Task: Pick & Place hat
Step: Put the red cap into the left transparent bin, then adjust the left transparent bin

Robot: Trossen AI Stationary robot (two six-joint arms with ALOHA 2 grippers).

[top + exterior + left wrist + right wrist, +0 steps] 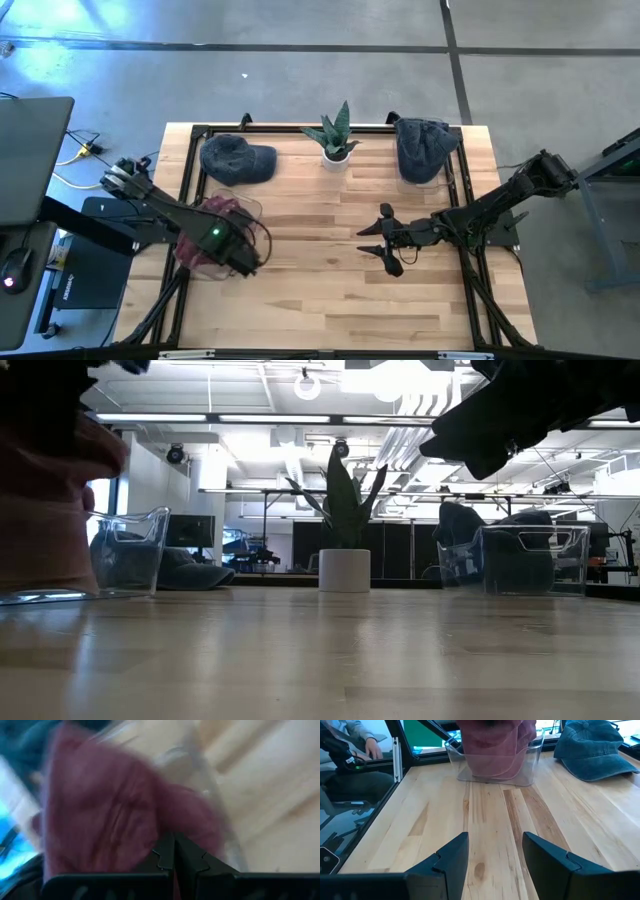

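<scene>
Around the clenched left tool and released right tool, a wooden bench carries three hats, two clear bins, one plant

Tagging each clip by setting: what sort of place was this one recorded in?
Most likely a robotics lab or workshop in a large open industrial hall. The low view shows exposed ceiling ducts and strip lights, the high view shows a bare concrete floor, and the wooden table sits in a metal rig.

Table centre lies open — potted plant and one clear bin line the far edge.
</scene>
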